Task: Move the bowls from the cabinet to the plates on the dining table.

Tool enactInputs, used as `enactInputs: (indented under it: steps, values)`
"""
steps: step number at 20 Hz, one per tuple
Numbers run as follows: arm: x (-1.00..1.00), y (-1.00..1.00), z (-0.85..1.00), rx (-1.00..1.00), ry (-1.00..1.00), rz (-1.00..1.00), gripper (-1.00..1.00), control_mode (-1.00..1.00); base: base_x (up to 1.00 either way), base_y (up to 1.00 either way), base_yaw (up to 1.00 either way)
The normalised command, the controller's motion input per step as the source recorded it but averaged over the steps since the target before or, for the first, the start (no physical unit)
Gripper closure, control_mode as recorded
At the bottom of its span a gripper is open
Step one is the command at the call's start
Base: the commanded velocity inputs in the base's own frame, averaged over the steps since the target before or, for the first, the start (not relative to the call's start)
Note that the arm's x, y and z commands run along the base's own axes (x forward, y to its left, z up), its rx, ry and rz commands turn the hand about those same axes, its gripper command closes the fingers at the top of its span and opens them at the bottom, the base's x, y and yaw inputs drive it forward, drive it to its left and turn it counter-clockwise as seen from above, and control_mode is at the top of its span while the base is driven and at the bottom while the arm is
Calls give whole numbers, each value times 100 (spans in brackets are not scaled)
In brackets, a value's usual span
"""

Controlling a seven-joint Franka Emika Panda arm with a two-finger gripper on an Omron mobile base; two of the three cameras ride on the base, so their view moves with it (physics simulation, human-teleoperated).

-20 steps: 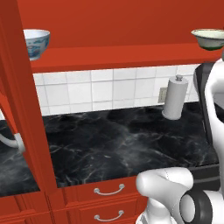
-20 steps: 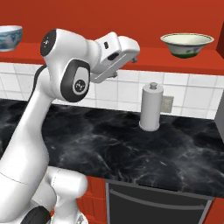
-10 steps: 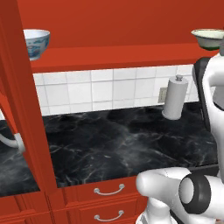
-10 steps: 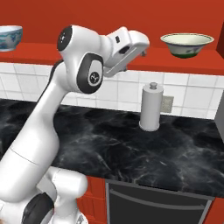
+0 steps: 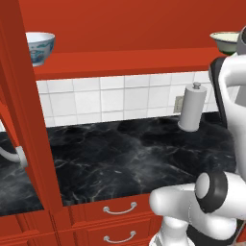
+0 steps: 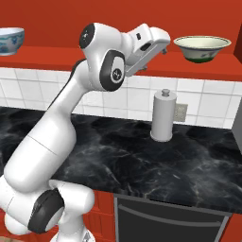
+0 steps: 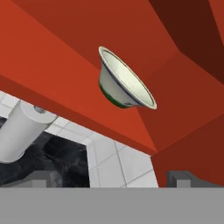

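Observation:
Two bowls stand on the red cabinet's open shelf [image 6: 56,59]. The cream-green bowl [image 6: 202,47] [image 5: 226,41] sits at the right end. The white-blue bowl [image 6: 10,40] [image 5: 38,45] sits at the left end. My gripper [image 6: 165,48] is raised to shelf height, just left of the cream-green bowl and apart from it. In the hand view that bowl [image 7: 124,81] lies ahead and above my gripper [image 7: 113,180], whose fingertips [image 7: 43,178] stand wide apart with nothing between them. The plates and the dining table are out of view.
A paper towel roll [image 6: 163,116] [image 5: 191,108] stands on the black marble counter [image 6: 118,160] below the shelf, against the white tiles. The cabinet's open door [image 5: 26,120] hangs at the left. Red drawers [image 5: 120,209] and a dark appliance front [image 6: 165,222] lie below the counter.
The arm has swung its hand up and to the right, closer to the cream-green bowl. Both bowls stay where they were.

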Motion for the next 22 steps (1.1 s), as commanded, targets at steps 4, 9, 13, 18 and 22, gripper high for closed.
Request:
enactInputs:
  steps: [4, 9, 13, 18, 22]
  values:
    - [47, -24, 4, 0, 0, 0, -100, -100, 0, 0, 0]
    - [48, -24, 2, 0, 1, 0, -100, -100, 0, 0, 0]
    - [48, -21, 0, 0, 1, 0, -100, -100, 0, 0, 0]
    - [44, -21, 0, 0, 1, 0, -100, -100, 0, 0, 0]
    - [40, -23, 0, 0, 1, 0, -100, -100, 0, 0, 0]
